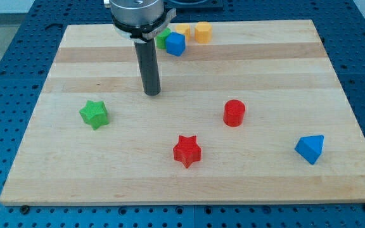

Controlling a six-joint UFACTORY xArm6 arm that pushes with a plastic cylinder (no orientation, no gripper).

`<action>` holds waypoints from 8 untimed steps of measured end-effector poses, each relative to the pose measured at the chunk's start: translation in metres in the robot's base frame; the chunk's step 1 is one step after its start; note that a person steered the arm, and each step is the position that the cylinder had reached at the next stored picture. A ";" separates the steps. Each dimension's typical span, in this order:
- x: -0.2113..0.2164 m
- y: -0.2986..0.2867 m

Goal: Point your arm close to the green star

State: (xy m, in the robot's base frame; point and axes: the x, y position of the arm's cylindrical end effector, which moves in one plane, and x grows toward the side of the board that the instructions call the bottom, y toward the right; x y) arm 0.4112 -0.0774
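Note:
The green star [94,114] lies on the wooden board [189,177] at the view's left. My tip [152,93] is the lower end of a dark rod that hangs from the arm at the view's top. It stands to the right of the green star and a little above it, about a hand's width away, touching no block.
A red star [187,151] lies at bottom centre, a red cylinder [234,113] right of centre, a blue triangular block [310,149] at bottom right. At the top, behind the rod, a green block [163,39], a blue cube [175,44] and two yellow blocks [202,31] cluster.

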 end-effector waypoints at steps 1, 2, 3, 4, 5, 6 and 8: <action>0.012 0.000; 0.029 0.000; 0.039 0.000; 0.047 0.000; 0.053 0.000; 0.056 0.000; 0.067 0.000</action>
State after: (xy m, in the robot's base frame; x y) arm 0.4787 -0.0774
